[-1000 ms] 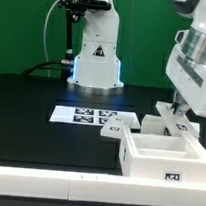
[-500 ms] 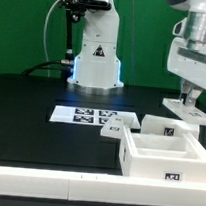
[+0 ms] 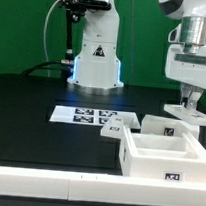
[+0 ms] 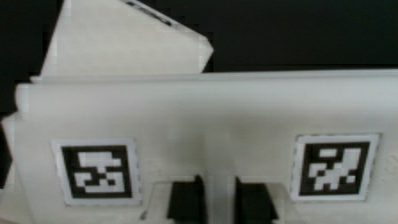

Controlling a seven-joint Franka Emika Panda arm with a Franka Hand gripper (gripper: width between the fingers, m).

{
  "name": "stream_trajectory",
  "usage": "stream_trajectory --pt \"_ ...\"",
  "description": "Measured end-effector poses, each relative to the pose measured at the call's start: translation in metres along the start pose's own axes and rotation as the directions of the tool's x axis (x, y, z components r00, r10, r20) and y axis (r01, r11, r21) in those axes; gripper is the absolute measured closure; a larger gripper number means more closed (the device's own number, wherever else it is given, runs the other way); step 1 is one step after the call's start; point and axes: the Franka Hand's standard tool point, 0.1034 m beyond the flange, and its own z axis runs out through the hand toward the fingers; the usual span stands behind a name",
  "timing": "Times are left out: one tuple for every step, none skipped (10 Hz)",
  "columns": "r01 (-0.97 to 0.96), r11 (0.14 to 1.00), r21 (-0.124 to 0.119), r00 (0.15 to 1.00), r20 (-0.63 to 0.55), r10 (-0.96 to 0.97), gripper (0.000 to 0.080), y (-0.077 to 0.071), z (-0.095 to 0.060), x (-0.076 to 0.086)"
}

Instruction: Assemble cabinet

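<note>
Arm swung upright vs earlier; two-finger gripper jaws shut, tips on flat white tagged plastic cabinet panel near open white plastic box; hold unclear.

cabinet: white plastic, smooth, slight sheen
tags: matt black-and-white print
counter: black, matt, smooth
marker board: white, matt, paper-like
robot base: glossy white plastic

Robotics laboratory: a big white robot housing stands on a matte black worktop before a green backdrop. A thin white marker board of tags lies nearby.
</note>
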Motion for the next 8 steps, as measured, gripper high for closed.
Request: stream_trajectory --pt "-0.047 0.999 -0.013 0.999 0.021 0.047 0.0735 -0.003 -0.002 0.015" --pt "-0.085 0.996 -0.026 0.996 0.030 0.086 0.0735 -0.003 -0.003 0.027" --pt "-0.064 0.998 -0.021 0.998 0.020 0.065 0.0735 -0.004 -0.001 0.040" --pt "-0.056 0.998 0.001 0.998 0.012 0.056 0.0735 -0.005 0.001 0.049" --pt "-0.051 0.999 -0.003 0.999 0.016 0.051 0.0735 -0.004 0.001 0.043" --pt "-0.041 0.999 -0.004 0.999 0.016 0.041 0.0735 -0.003 0.002 0.042" --pt "-0.036 0.999 -0.005 0.999 0.014 0.037 0.0735 -0.003 0.003 0.042" --pt "-0.008 1.000 -0.011 1.000 0.015 0.008 0.0735 -0.003 0.004 0.046"
